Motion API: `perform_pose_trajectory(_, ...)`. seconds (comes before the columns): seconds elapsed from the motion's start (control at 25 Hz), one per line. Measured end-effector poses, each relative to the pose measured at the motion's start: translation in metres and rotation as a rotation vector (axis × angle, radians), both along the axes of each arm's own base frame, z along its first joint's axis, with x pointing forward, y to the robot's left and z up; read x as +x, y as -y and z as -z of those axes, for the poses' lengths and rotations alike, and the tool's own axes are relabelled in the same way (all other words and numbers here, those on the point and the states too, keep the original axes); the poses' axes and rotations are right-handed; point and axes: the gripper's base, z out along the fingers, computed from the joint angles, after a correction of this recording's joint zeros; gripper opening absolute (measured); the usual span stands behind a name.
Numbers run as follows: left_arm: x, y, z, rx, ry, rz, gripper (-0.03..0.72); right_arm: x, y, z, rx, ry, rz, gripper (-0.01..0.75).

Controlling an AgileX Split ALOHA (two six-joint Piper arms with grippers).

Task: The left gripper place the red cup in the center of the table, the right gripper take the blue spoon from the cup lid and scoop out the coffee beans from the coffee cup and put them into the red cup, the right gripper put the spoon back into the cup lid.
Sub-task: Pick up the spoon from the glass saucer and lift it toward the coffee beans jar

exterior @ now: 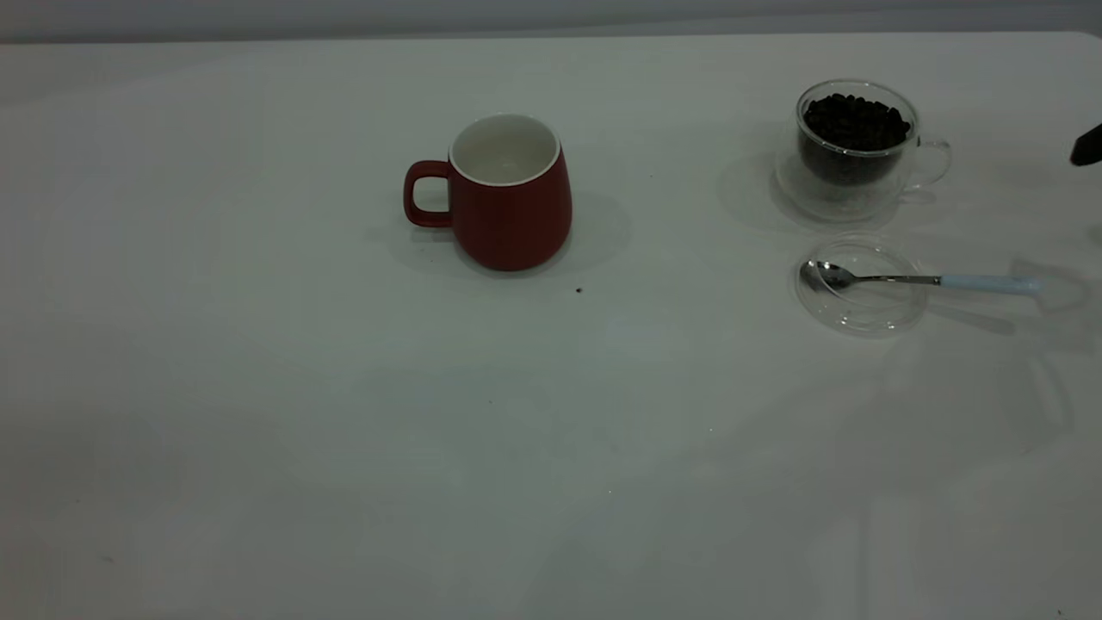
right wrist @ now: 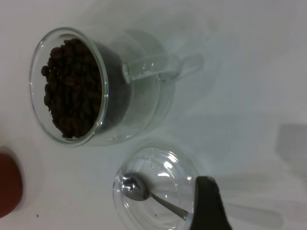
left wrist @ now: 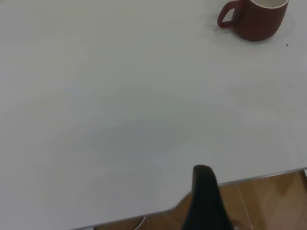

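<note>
Red cup (exterior: pixel 508 196) upright near the middle of the tabletop (exterior: pixel 258 413), a bit toward the far edge, handle toward the left side, white inside with nothing in it. Coffee cup (exterior: pixel 857 142) upright near the far right corner, clear handle pointing to the right edge, filled almost to the rim with coffee beans (exterior: pixel 857 120). Cup lid (exterior: pixel 861 286) lies flat just on the near side of the coffee cup, apart from it. Blue spoon (exterior: pixel 921 280) has its metal bowl resting in the lid, pale blue handle sticking out over the lid rim toward the right edge. Right end effector (exterior: pixel 1087 146) only a black tip at the right edge, above the tabletop; open or closed: cannot tell. Left end effector (left wrist: pixel 207 201) over the tabletop's edge, well apart from the red cup; only one finger shows, state cannot tell.
</note>
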Motion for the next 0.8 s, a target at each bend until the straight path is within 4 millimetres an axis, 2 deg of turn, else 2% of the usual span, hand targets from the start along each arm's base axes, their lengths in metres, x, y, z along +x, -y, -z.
perform_pose_trajectory(0.36,0.000,0.000,0.000,0.000,0.000,0.000,0.587,-0.007,-0.004,0.036,0.035,-0.069,-0.023,0.540)
perform_pose_trajectory(0.8,0.000,0.000,0.000,0.000,0.000,0.000,0.587,-0.013,-0.012,0.069,0.109,-0.068,-0.048,0.524)
